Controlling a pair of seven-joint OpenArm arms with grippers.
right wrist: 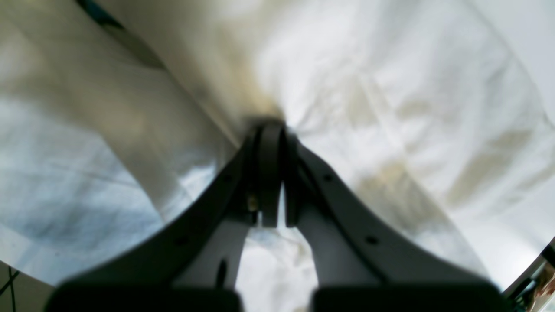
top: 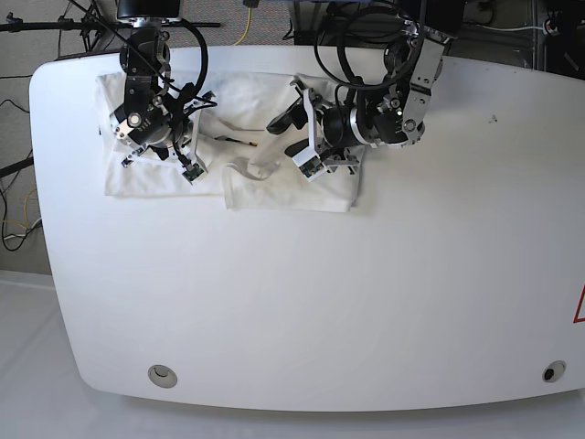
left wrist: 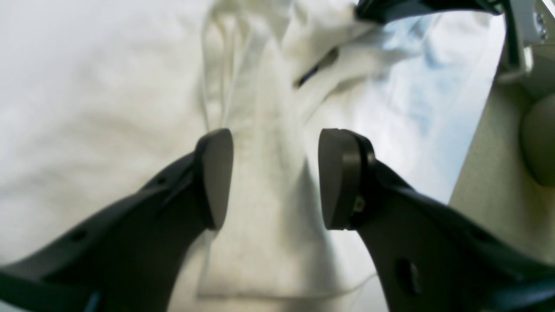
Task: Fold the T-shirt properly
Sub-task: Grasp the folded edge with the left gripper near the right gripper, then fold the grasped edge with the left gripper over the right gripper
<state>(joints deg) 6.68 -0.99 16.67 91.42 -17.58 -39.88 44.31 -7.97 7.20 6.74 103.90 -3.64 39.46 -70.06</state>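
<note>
Seen from above, your two arms work at the far edge of the white bench (top: 302, 302), where the T-shirt (top: 274, 187) lies spread and rumpled across the upper left of the surface, its cloth running from under one arm to under the other. Your right hand (right wrist: 272, 130), on the left side of the base view, is clenched on the T-shirt: in its wrist view the two dark fingers (right wrist: 264, 173) meet at their tips, with white fabric gathered into creases that fan out from the pinch. Your left hand (left wrist: 275, 177), on the right side of the base view, stands released above the T-shirt; its wrist view shows both grey pads (left wrist: 217, 177) well apart, a long raised fold of white cloth running between them, and neither pad clearly touching it. Beyond that fold the wrist view catches a dark slit in the bunched fabric, too blurred to name. In the base view a small dark and orange mark shows on the cloth between the two arms, and a loop of fabric lies just left of the left hand. The T-shirt's near edge sits roughly straight along the bench, while its far part is bunched beneath the arms. Black cables (top: 356, 37) trail off behind both arms.
</note>
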